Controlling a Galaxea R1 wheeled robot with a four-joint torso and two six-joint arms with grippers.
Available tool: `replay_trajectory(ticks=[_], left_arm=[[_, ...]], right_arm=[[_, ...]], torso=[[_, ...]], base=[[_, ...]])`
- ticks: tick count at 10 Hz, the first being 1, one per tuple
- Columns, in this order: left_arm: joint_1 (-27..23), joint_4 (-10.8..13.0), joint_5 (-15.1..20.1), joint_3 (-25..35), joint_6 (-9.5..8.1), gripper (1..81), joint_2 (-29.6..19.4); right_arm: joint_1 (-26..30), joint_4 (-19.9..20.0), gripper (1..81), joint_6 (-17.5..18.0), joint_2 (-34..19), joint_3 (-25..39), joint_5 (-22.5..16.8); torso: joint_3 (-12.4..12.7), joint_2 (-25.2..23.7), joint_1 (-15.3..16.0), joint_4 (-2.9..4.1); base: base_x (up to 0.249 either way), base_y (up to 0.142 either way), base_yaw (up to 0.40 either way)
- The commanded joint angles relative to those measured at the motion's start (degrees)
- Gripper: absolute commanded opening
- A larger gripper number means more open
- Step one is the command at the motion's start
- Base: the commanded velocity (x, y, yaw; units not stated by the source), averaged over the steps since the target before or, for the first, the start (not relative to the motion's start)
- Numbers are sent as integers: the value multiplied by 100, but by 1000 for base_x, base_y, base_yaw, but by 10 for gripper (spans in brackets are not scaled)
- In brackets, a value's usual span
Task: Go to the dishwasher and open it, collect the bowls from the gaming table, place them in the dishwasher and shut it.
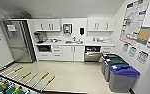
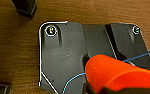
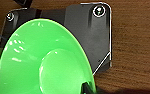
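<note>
Head view gives me a kitchenette ahead: a white counter (image 1: 91,44) with a sink (image 1: 74,42), white wall cupboards (image 1: 48,25) above and white base cupboards (image 1: 71,53) below. I note the dishwasher (image 1: 93,54) built in under the counter, right of the base cupboards; its door is let down part-way, the bar handle across its top edge and a dark opening above it. A tall stainless fridge (image 1: 18,40) stands at the left end of the run. Three lidded bins stand against the right wall, a dark-lidded one nearest the dishwasher, then a green-lidded one (image 1: 113,62) and a blue-lidded one (image 1: 122,76) nearest me, touching or just beside each other. Posters (image 1: 134,21) hang on that wall. At the lower left corner I see the foosball table (image 1: 3,86), its green field and several rods with handles pointing out over the pale floor (image 1: 78,75).

Left wrist view shows an orange bowl (image 2: 116,73) close against the camera, in front of the robot's dark plate, with a wooden surface (image 2: 13,50) behind. A thin blue cable (image 2: 71,80) crosses the plate. I cannot tell how the left gripper stands.

Right wrist view shows a light green bowl (image 3: 46,65), its hollow facing the camera, over the same kind of dark plate and wood. A dark fingertip (image 3: 87,88) crosses the bowl's rim; the right gripper grasps this bowl.
</note>
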Motion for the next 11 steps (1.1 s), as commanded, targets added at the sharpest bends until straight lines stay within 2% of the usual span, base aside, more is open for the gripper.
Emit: replay_trajectory(ticks=[1,11], left_arm=[[-284,77,239,1,23,10,-35],[-284,77,239,10,32,10,-35]], right_arm=[[240,-41,10,-10,-58,-6,-322],[222,-41,10,-10,-76,-15,-322]], torso=[[0,0,0,0],[0,0,-2,0]], base=[[126,0,0],[126,0,0]])
